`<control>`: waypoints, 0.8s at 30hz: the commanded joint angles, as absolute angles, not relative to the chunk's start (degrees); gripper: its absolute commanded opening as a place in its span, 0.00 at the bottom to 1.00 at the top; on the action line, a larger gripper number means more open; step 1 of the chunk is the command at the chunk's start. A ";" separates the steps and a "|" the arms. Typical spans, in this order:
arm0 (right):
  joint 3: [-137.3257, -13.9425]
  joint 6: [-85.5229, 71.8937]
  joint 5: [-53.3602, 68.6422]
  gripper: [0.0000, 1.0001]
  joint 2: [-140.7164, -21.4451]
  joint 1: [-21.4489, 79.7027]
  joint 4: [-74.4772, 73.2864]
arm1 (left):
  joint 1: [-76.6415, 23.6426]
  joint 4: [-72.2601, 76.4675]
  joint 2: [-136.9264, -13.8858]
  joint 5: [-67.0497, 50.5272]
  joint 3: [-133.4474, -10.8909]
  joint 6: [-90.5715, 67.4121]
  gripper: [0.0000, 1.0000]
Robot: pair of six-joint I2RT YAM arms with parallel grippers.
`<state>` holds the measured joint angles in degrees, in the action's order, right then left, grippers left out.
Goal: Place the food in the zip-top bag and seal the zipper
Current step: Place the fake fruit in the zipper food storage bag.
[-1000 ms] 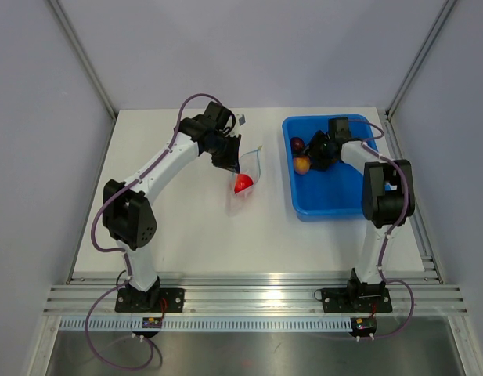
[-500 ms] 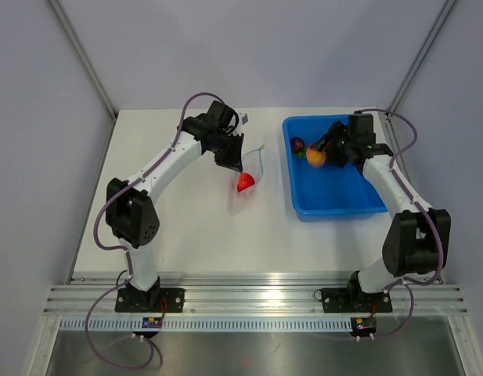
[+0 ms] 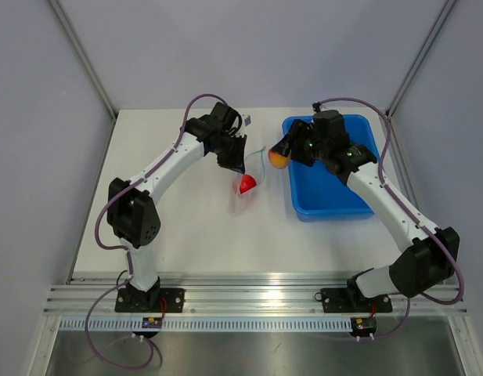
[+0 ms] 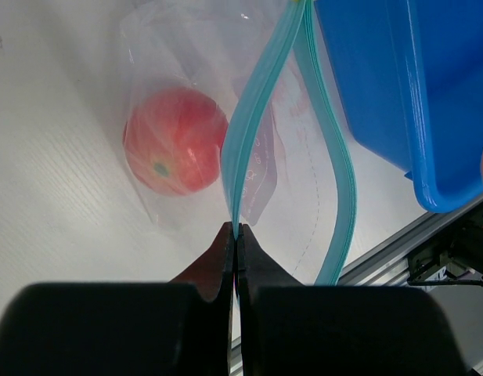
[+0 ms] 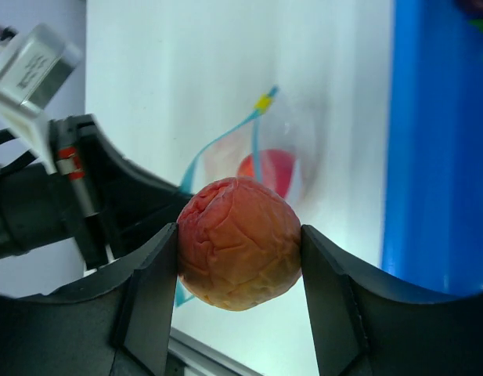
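Note:
The clear zip-top bag (image 3: pixel 245 188) lies mid-table with a red round fruit (image 3: pixel 246 184) inside, also plain as the red fruit (image 4: pixel 175 139) in the left wrist view. My left gripper (image 4: pixel 236 229) is shut on one teal zipper (image 4: pixel 249 117) lip, holding the bag's mouth open. The other lip curves away toward the tray. My right gripper (image 5: pixel 239 252) is shut on a wrinkled pink-orange fruit (image 5: pixel 238 243), held in the air at the blue tray's left edge, pink-orange fruit (image 3: pixel 279 160) just right of the bag mouth.
The blue plastic tray (image 3: pixel 335 192) stands at the right of the table; a dark purple piece (image 5: pixel 477 6) shows at its far end in the right wrist view. A metal rail (image 3: pixel 249 298) runs along the near table edge.
My right arm has lifted the pink-orange fruit out of the tray and carried it left to the tray's left edge, close to the bag. The left gripper has kept its hold on the zipper.

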<state>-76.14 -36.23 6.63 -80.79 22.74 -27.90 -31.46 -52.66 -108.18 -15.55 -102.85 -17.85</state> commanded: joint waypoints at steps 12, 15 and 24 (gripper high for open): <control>-83.32 -38.94 7.65 0.49 -94.12 31.02 -23.91 | -31.38 -51.06 -106.00 -14.41 -103.53 -17.23 0.00; -83.23 -38.67 5.99 0.49 -95.62 31.02 -25.22 | -31.29 -51.06 -105.82 -14.76 -103.71 -17.05 0.00; -84.37 -36.83 4.91 0.72 -97.47 31.11 -28.30 | -31.20 -50.98 -105.73 -16.52 -104.76 -16.96 0.00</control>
<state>-81.36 -38.30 5.48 -97.17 30.46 -27.68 -31.44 -52.66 -108.18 -15.27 -102.83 -17.78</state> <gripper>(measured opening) 0.691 0.005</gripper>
